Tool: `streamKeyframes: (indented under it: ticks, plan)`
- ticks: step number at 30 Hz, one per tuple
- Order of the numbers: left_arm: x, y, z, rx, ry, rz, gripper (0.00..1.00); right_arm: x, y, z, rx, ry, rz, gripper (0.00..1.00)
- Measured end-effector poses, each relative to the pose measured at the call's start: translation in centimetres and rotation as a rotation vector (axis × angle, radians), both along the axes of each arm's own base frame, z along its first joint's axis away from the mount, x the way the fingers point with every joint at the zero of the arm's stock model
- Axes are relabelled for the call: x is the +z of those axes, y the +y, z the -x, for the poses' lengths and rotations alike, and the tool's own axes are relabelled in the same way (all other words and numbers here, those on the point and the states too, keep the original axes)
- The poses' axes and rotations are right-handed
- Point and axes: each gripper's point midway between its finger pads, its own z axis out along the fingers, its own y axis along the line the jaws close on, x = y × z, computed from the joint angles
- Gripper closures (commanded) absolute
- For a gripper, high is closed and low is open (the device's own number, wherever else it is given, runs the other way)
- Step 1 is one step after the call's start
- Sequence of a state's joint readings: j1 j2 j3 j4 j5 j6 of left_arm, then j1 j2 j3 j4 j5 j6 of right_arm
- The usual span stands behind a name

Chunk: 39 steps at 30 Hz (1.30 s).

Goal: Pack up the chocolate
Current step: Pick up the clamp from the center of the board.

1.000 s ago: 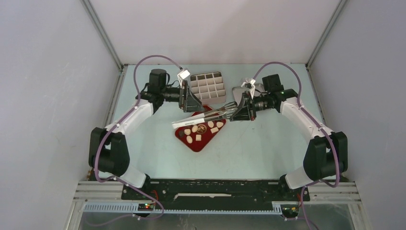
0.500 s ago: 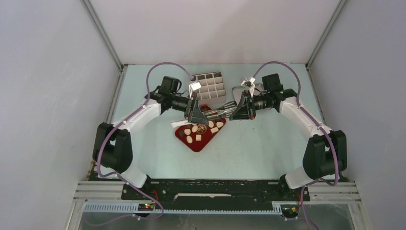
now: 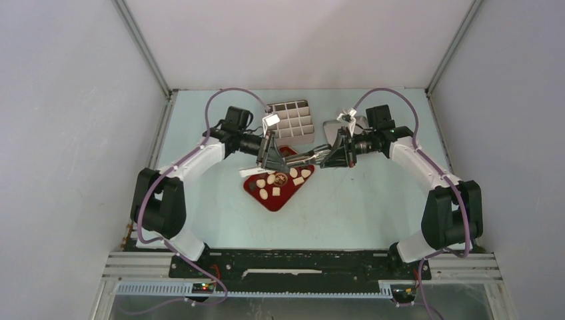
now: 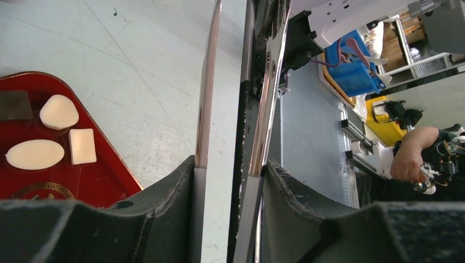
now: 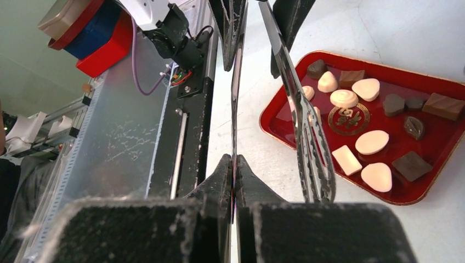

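**Table** [image 3: 346,213]: pale green top, walled on three sides by white panels.

**Left arm** [image 3: 193,160] and **right arm** [image 3: 420,163]: both reach inward and meet over the middle of the table, above the far corner of the tray.

**Divided box** [image 3: 291,122]: grey, with a grid of square cells. It stands at the far side of the table, just behind the left arm's wrist.

**Red tray** [image 3: 278,200]: glossy, with rounded corners, set cornerwise at the table's centre. A **gold emblem** [image 5: 349,118] is printed in its middle.

**Tongs** [image 3: 300,158]: bright metal, two long arms with toothed tips, lifted off the table. They span the gap between the two grippers.

**Left gripper** [image 4: 230,170]: its fingers [image 4: 170,192] stand partly apart, one against the outer face of each tong arm, so both arms are clamped between them.

**Right gripper** [image 5: 234,161]: its fingers [image 5: 219,181] are pressed fully together on one tong arm only, seen edge-on as a thin line. The second arm hangs free just beside them, its toothed tip near the wrist camera.

**Chocolate** [image 5: 372,142]: about a dozen small pieces, all lying in the red tray around the emblem.
- Cream-white pieces: oval, heart-like, square and one swirled round.
- Dark brown pieces: square, heart-like and rounded.
- None is between the tongs' tips.
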<state>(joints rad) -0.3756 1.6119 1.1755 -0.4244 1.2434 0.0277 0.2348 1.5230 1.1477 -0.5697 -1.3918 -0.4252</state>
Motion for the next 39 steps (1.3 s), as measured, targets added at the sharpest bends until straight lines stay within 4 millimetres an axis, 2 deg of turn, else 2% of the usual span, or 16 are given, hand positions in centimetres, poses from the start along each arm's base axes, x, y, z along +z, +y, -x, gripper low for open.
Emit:
streamKeyframes:
  ticks: [2,4,7,9,13,15,17,20,23,26,29,34,39]
  plan:
    - [0.0,0.0,0.0,-0.001,-0.003,0.0,0.71,0.0,0.0,0.0,0.0,0.0,-0.001,0.75]
    - [-0.1,0.0,0.0,0.0,-0.005,-0.003,0.74,-0.1,0.0,-0.1,-0.003,0.004,0.002,0.62]
    - [-0.6,0.3,-0.1,0.007,-0.026,-0.037,0.79,-0.5,-0.4,-0.4,-0.022,-0.006,0.021,0.48]
    - [-0.9,0.8,-0.2,0.01,-0.059,-0.087,0.8,-1.0,-1.3,-0.9,-0.06,-0.015,0.052,0.43]
    - [-1.4,2.0,-0.6,0.008,-0.144,-0.189,0.82,-1.1,-5.1,-2.6,-0.201,-0.065,0.122,0.41]
    - [-2.5,3.0,-0.8,0.019,-0.173,-0.271,0.84,-0.9,-7.1,-3.4,-0.285,-0.091,0.167,0.42]
    - [-3.9,4.2,-1.1,0.041,-0.187,-0.372,0.85,-0.8,-8.1,-3.8,-0.343,-0.113,0.216,0.42]
    - [-5.9,6.3,-1.9,0.082,-0.231,-0.546,0.83,-0.8,-8.3,-3.9,-0.391,-0.126,0.289,0.42]
    - [-6.9,8.2,-2.5,0.118,-0.273,-0.689,0.82,-1.3,-8.1,-4.0,-0.418,-0.147,0.331,0.41]
    - [-6.8,9.6,-2.8,0.15,-0.306,-0.782,0.78,-2.6,-8.5,-3.7,-0.445,-0.135,0.368,0.41]
    - [-5.8,10.6,-3.6,0.194,-0.326,-0.845,0.74,-3.2,-9.0,-3.8,-0.467,-0.123,0.392,0.41]
    - [-4.0,10.9,-4.5,0.26,-0.315,-0.873,0.7,-3.4,-9.3,-4.3,-0.487,-0.135,0.405,0.41]
    - [-3.8,10.2,-4.7,0.259,-0.237,-0.872,0.66,-4.1,-9.4,-4.2,-0.49,-0.126,0.415,0.41]
